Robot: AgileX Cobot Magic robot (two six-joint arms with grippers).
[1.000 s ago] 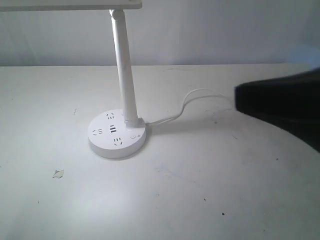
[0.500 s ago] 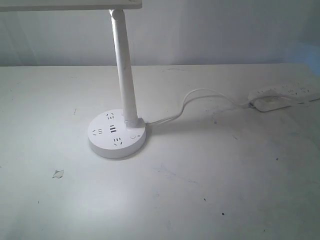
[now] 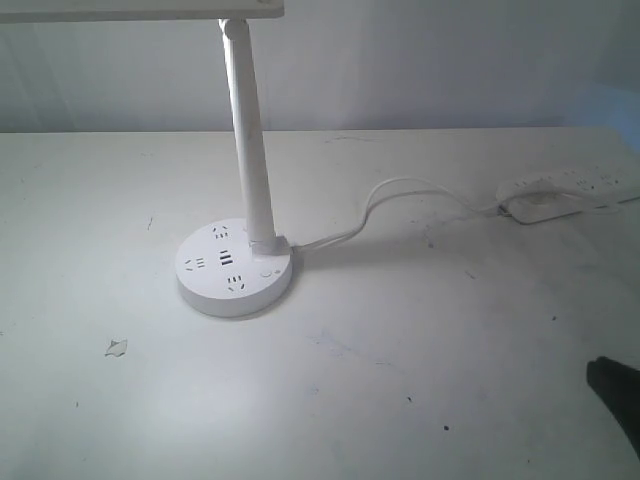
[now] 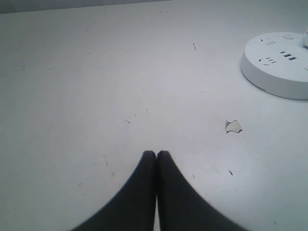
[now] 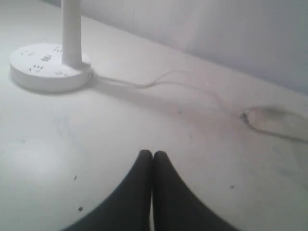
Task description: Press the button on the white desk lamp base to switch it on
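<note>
Both closed, tips touching: left gripper [image 4: 156, 154] and right gripper [image 5: 152, 154] are well apart from the white desk lamp base [image 3: 212, 291]. Approach step; next, one tip must land on the button [image 3: 266, 270] by the stem [image 3: 250, 150].

The lamp base [image 3: 212, 288] sits left of centre on the table [image 3: 400, 380], the power strip [image 3: 572, 186] far right behind it

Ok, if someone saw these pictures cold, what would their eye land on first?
The white desk lamp base stands left of centre on the table, its slim stem rising from it and a cord trailing to a power strip at the far right. Next comes the dark shape in the lower right corner, likely the right tool, shut and well short of the base.
</note>
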